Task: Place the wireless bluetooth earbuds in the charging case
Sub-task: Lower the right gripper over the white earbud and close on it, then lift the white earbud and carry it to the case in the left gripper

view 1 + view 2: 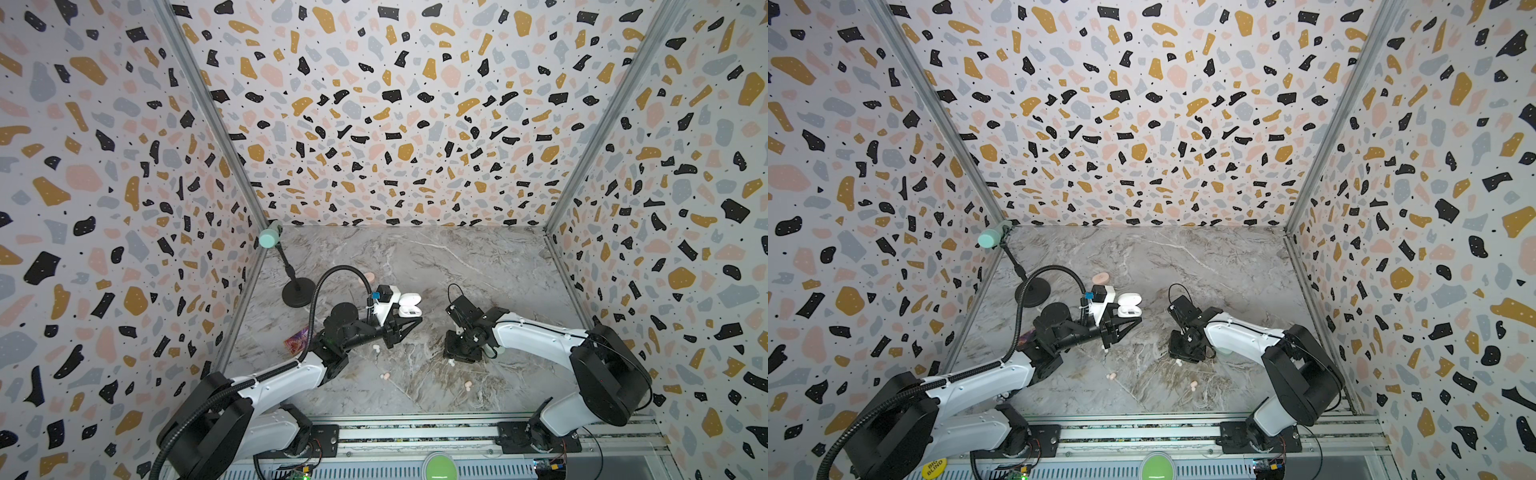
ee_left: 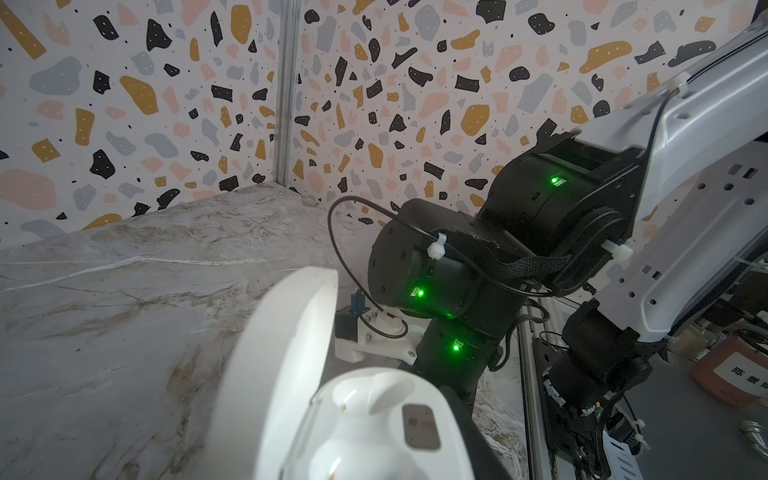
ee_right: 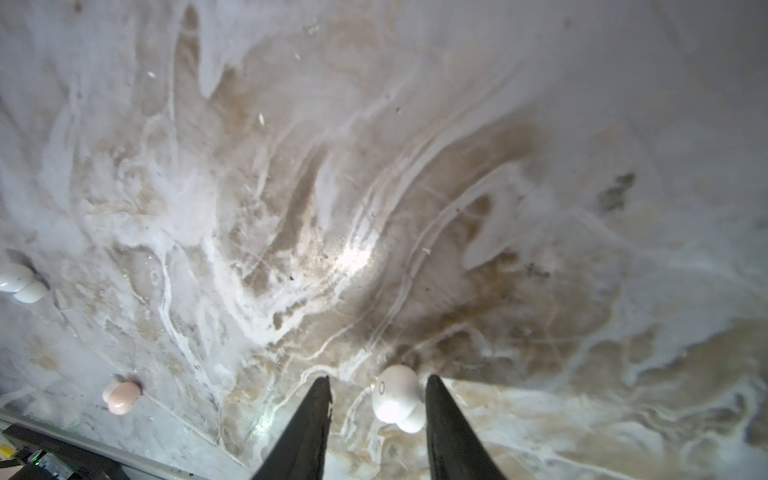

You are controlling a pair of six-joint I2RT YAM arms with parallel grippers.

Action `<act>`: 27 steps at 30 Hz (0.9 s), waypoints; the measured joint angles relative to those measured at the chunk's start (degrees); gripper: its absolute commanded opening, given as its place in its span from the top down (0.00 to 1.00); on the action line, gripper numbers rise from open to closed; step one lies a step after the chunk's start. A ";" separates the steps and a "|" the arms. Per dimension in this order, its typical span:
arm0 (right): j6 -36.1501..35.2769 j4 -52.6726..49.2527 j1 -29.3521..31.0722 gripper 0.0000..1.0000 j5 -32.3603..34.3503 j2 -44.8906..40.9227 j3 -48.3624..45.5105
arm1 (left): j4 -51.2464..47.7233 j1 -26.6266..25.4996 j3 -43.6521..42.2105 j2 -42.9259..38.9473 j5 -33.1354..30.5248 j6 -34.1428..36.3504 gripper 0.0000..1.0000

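Starting at the left edge of the marble table (image 1: 478, 266), we've got a black stand (image 1: 298, 293) with a mint-green head, and a colourful card (image 1: 296, 340) lying flat close to the wall. Moving along, a pink case (image 1: 1100, 277) sits on the marble behind the left arm.

Now the left gripper (image 1: 409, 321): claw clamped tight on the white charging case (image 1: 409, 306). The lid (image 2: 282, 353) is swung wide open, and the left wrist view looks right into the moulded wells (image 2: 353, 399), with a gold contact glinting in there. Down on the table beside that claw lies a white bud (image 1: 376, 347). Nearer the front rail there's a pink bud (image 1: 385, 376).

Across the middle we go to the right gripper (image 3: 376, 378), pointing straight down at the table. Its black fingers (image 3: 316, 411) stand apart, one on either side of a white earbud (image 3: 397, 397). The bud touches one finger and there's a clear gap to the other, so it isn't pinched between them. It rests on the marble. In both top views it peeks out just at the foot of that gripper.

Further right, a second pink bud (image 1: 468, 386) lies toward the front, and a mint case (image 1: 496, 351) shows from under the right arm.
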 measured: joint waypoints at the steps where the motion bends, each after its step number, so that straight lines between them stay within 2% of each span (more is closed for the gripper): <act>1: 0.00 0.00 0.02 0.62 0.15 0.04 0.00 | 0.00 0.00 0.00 0.00 0.00 0.00 0.92; 27: 0.37 -0.15 0.90 0.71 0.85 1.95 -0.07 | 0.85 0.00 -0.76 -0.02 -0.17 -0.15 0.92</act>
